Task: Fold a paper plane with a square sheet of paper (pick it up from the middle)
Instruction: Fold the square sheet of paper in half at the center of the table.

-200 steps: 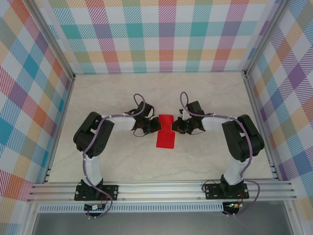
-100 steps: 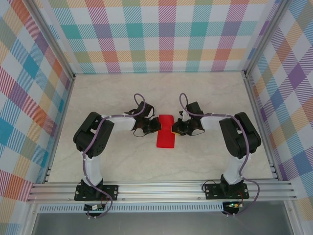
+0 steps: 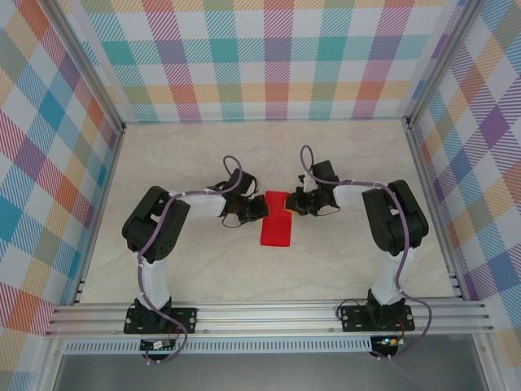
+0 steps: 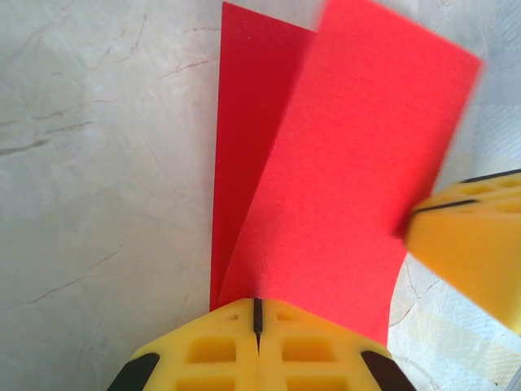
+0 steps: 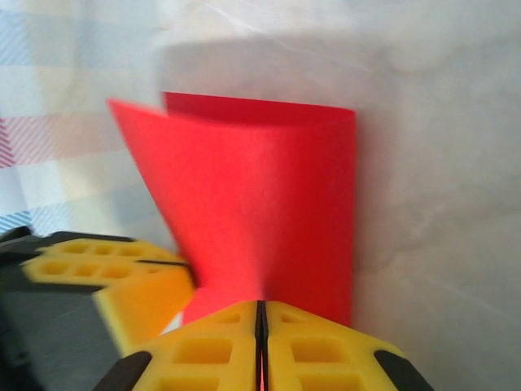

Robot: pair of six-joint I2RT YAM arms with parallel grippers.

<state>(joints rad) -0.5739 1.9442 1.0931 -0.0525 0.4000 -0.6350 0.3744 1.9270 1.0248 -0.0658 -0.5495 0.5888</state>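
Note:
The red sheet of paper [image 3: 276, 221] lies folded in the middle of the table, between the two arms. My left gripper [image 3: 260, 208] is shut on its left edge. In the left wrist view the paper [image 4: 326, 171] rises from the closed yellow tips [image 4: 257, 305] as two layers, the upper one lifted. My right gripper [image 3: 294, 204] is shut on the paper's upper right edge. From the right wrist the paper [image 5: 269, 204] curls up from the pinched tips [image 5: 260, 308], with the other gripper's yellow finger [image 5: 114, 285] at the left.
Pale marble-look tabletop [image 3: 203, 269] lies all round the paper. Plaid walls [image 3: 269, 65] and aluminium frame rails [image 3: 269, 318] close in the workspace on every side. Purple cables loop over both wrists.
My right gripper has moved up along the paper's right edge, and the sheet has stayed folded. The left gripper has stayed in place.

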